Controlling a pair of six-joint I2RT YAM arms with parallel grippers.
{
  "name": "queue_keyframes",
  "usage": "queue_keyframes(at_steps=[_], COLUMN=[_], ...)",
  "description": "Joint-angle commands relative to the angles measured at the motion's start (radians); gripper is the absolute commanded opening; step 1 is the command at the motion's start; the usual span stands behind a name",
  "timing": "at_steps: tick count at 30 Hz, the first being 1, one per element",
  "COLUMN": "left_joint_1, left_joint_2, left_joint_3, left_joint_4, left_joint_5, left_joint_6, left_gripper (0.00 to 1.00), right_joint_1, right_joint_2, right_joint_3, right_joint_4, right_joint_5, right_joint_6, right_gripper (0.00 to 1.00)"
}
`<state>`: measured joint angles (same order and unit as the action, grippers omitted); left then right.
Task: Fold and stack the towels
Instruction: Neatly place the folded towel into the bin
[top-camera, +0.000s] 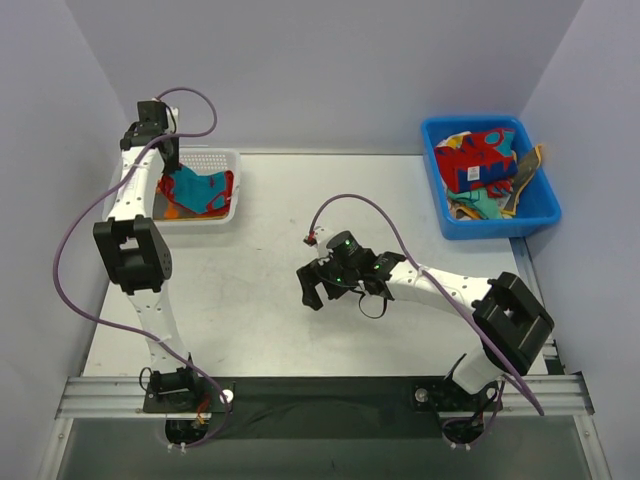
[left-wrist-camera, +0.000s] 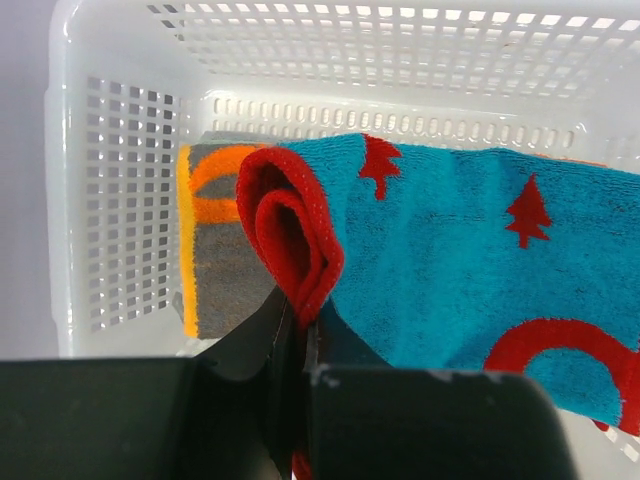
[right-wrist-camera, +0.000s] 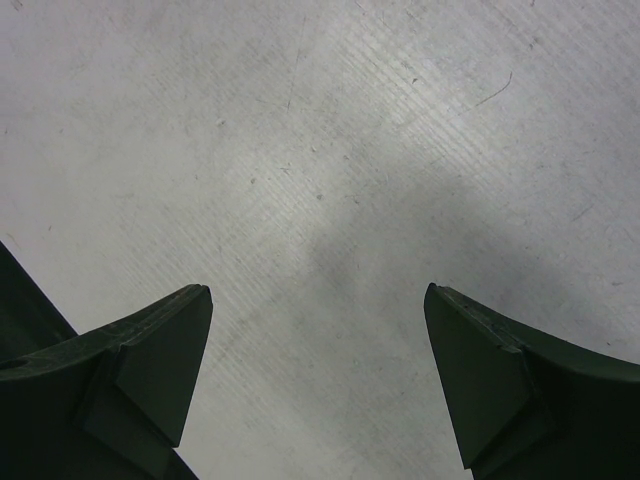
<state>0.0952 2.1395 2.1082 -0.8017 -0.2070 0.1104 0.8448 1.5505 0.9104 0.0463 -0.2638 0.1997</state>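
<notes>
Basket (left-wrist-camera: 120, 200): 2 towels (left-wrist-camera: 450, 270), 1 in left pincer (left-wrist-camera: 297, 325).

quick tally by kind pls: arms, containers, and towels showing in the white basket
arms: 2 (left end effector pinching a towel, right end effector open)
containers: 2 (white basket, blue bin)
towels showing in the white basket: 2 (teal and red towel, orange and grey towel)
total: 6
</notes>
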Motion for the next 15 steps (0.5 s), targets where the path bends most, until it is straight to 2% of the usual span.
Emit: queue_keyframes(at_steps=[1,15], left_joint_1=[0.014,0.021], left_joint_2=[-0.019,-0.052], left_joint_3=[0.021,-0.016], left_joint_4=[0.021,0.045], left_joint_5=[-0.029,-0.107], left_joint_6=[0.017,0.025], left_gripper=[0.0,0.0], right_joint_1=[-0.004,-0.006], right_joint_2=[0.01,0.019], right_joint_3=[0.041,0.044], right_joint_4=[-0.025,-0.025], right_joint_5=[-0.014,-0.02], right_joint_6=[-0.014,-0.019], right_gripper=[0.9,0.9])
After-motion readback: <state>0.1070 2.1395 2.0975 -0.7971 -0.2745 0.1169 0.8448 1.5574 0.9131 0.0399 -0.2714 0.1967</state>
